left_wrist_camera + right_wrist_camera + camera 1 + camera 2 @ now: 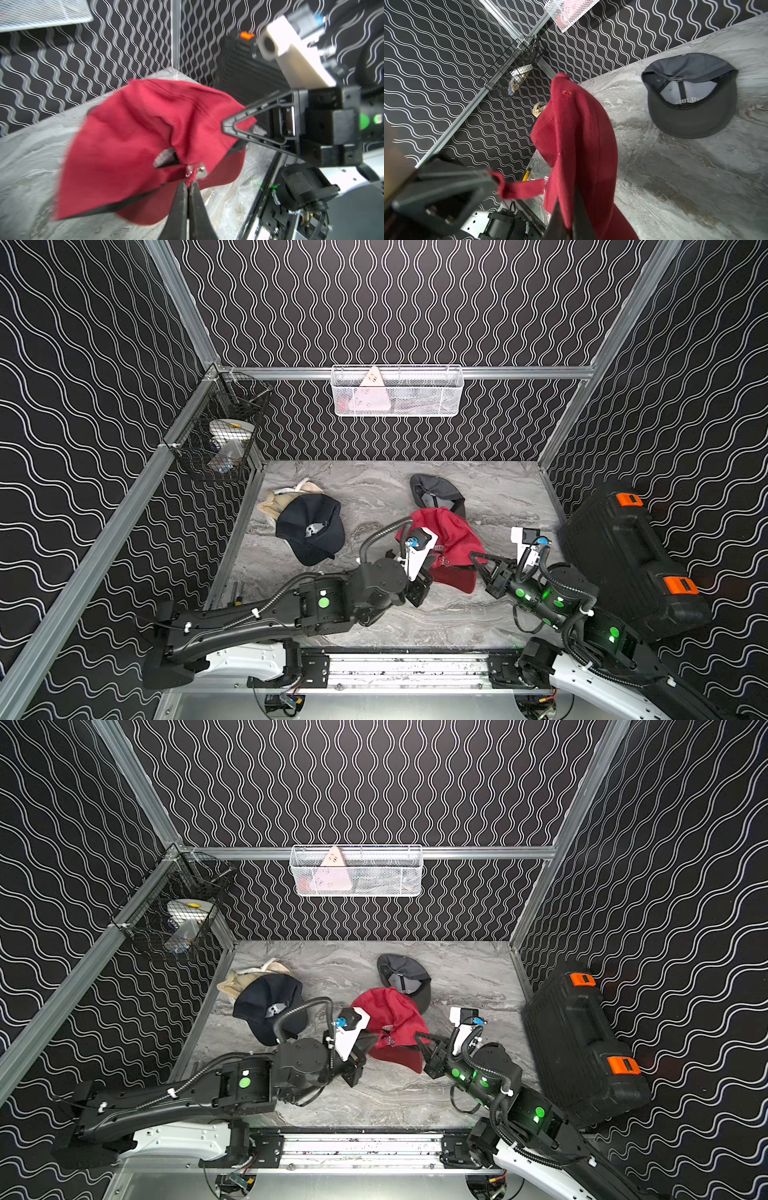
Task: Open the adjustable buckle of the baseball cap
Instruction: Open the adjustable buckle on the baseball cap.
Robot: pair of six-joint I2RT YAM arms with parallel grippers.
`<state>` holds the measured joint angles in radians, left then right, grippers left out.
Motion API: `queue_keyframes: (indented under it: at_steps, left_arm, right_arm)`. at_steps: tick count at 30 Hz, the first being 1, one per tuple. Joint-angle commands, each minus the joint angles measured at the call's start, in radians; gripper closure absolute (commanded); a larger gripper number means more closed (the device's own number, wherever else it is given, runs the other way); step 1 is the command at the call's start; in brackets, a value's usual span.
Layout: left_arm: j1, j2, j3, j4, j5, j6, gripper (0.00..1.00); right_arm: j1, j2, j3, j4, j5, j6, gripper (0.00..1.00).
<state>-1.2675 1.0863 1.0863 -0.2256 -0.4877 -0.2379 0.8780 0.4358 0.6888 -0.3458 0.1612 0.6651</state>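
Here, red cap (451, 539): held between the two grippers over the front middle of the table (374, 489), crown crumpled, brim lowest; I cannot tell whether the brim touches the table.
Strap (523, 188): a red band runs taut from the back of the cap to the left gripper.
Buckle (197, 171): small silver metal piece on the strap, just beyond the left gripper's tips, at the cap's rear opening.
Left gripper (188, 184): jaws pressed together on the strap, pinching the red cloth right beside the buckle.
Right gripper (226, 124): jaws closed on the red cap's fabric at the edge of the crown, on the side away from the left arm.
Grey cap (436, 493): lies upside down on the table behind the red cap, lining showing.
Black cap (311, 529): on the table's left side, lying partly over a beige cap (286, 497).
Black case (623, 556): leans at the right wall, orange latches facing up.
White mesh basket (397, 391): hangs on the back rail.
Black wire basket (220, 435): hangs in the back left corner.
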Motion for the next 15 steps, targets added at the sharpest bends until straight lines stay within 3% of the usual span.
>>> queue_keyframes:
  at_steps: [1,6,11,15]
  left_arm:
    - [0.002,-0.044,0.012,-0.049,-0.081,0.047,0.97]
    - [0.002,-0.087,0.029,-0.066,-0.097,0.057,0.98]
    - [0.003,-0.049,0.082,-0.056,-0.021,0.06,0.99]
    - [0.003,-0.019,0.122,-0.045,0.033,0.071,0.99]
  right_arm:
    - [0.0,-0.024,0.005,-0.039,0.05,-0.005,1.0]
    - [0.0,-0.027,0.018,-0.079,0.05,-0.013,1.0]
    - [0.001,0.028,0.006,-0.067,-0.017,-0.05,1.0]
    - [0.0,0.089,0.012,-0.063,-0.074,-0.101,0.77]
